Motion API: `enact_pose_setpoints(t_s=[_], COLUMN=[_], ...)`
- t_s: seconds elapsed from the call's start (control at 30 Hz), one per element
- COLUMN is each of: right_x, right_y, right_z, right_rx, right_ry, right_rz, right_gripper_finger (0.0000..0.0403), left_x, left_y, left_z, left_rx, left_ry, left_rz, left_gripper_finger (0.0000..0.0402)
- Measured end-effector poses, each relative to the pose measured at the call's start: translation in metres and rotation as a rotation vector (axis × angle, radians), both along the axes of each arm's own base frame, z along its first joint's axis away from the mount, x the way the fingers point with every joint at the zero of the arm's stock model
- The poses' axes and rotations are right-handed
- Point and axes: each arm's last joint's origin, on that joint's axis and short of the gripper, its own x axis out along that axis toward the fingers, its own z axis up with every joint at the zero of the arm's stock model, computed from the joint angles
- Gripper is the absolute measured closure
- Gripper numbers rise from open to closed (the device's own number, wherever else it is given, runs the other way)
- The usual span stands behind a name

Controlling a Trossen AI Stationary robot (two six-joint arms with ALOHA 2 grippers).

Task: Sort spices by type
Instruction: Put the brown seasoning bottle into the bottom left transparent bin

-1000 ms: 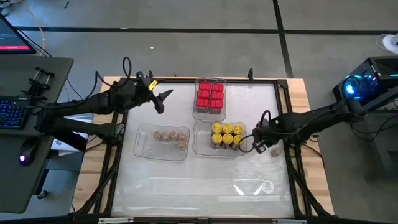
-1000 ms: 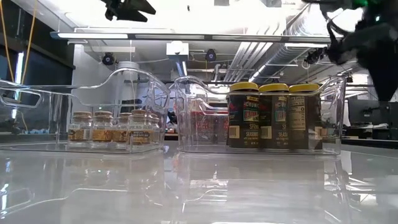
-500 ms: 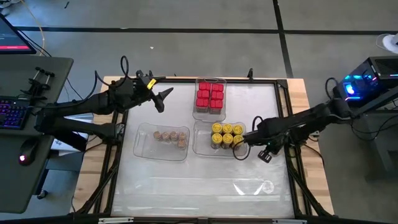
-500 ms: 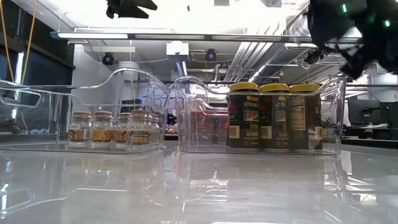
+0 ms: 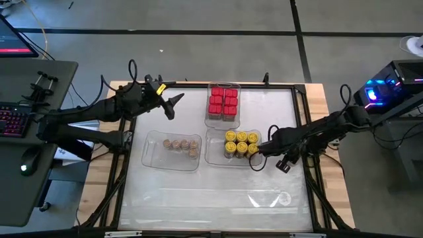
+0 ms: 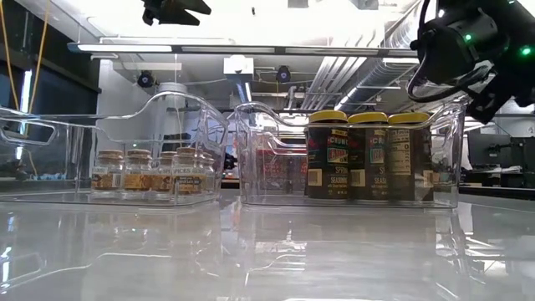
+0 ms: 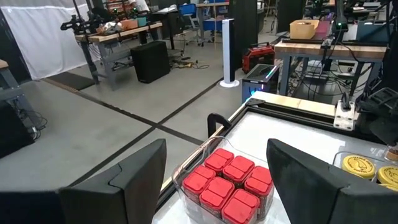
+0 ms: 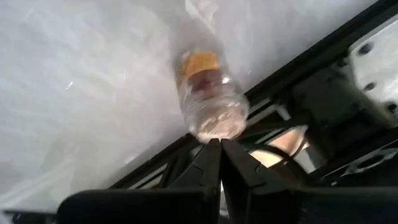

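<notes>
A small clear jar (image 8: 208, 99) with a tan cork lid stands upright on the white table, by the black rail at the right edge. My right gripper (image 8: 215, 145) is shut and tipped steeply down, its tips at the jar's lid. In the high view that gripper (image 5: 283, 164) covers the jar. Red boxy spices (image 5: 223, 102) fill the far tray. Yellow-lidded jars (image 5: 240, 143) stand in the right tray, and small tan jars (image 5: 182, 144) in the left one. My left gripper (image 5: 174, 103) hangs open and high at the far left. My right gripper's shut fingertips stand at the rim of the upright jar's lid (image 8: 214, 132), slanting down from above. I cannot tell whether they touch it. The jar stands upright on the table, lid end (image 8: 198, 63) by the fingers.
The three clear trays (image 5: 210, 156) sit in the table's middle and far part. The black frame rail (image 8: 298, 74) runs close beside the loose jar. The near half of the table (image 5: 211, 195) is bare white surface.
My right gripper has sunk and tipped steeply downward, rolling at the wrist, and has shifted a little toward the table's near right. It now covers the loose jar, which showed in the high view a second ago. It stayed shut.
</notes>
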Motion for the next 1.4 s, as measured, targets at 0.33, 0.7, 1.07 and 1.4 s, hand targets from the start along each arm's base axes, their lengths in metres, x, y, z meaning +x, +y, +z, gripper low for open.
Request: enact_pose_setpoints(t_s=[0.33,0.7,1.07,1.4], right_x=[-0.011,0.004,0.028,0.052], right_y=[-0.002,0.021,0.091,0.125], right_z=[-0.014,-0.011,-0.007,-0.018], right_rx=[-0.019,0.086,0.212,0.200], right_ry=[0.049,-0.083,-0.391,-0.554], right_rz=[-0.013,-0.066,-0.276,-0.496], right_gripper_finger=[0.0403,0.0403,0.0403,0.0403], left_x=[0.000,0.000,-0.002,-0.002], left_y=[0.000,0.000,-0.001,-0.001], left_z=[0.000,-0.002,-0.009,-0.009], left_rx=[0.000,-0.005,-0.039,0.032], left_ry=[0.000,0.024,0.078,0.134], left_rz=[0.000,0.000,0.005,-0.014], left_gripper_finger=[0.0139,0.0139,0.0139,0.0139])
